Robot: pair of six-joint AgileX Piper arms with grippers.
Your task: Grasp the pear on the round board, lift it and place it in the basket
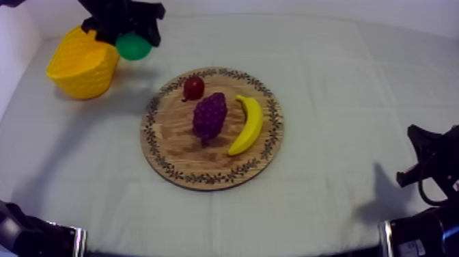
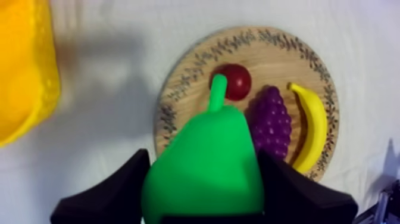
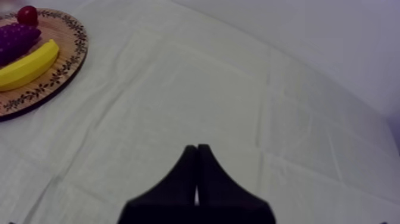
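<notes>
My left gripper (image 1: pixel 135 41) is shut on the green pear (image 1: pixel 132 46) and holds it in the air just right of the yellow basket (image 1: pixel 82 63), at the table's far left. In the left wrist view the pear (image 2: pixel 208 164) sits between my two black fingers (image 2: pixel 113 193), stem pointing away, high above the cloth between the basket (image 2: pixel 24 71) and the wooden board (image 2: pixel 190 77). The round wooden board (image 1: pixel 171 147) lies mid-table. My right gripper (image 3: pixel 196 156) rests low at the right, fingers together as a narrow wedge over bare cloth.
On the board lie a small red fruit (image 1: pixel 194 87), a bunch of purple grapes (image 1: pixel 209 116) and a banana (image 1: pixel 248 124). The right arm (image 1: pixel 430 171) sits at the table's near right edge. A white wall stands behind the basket.
</notes>
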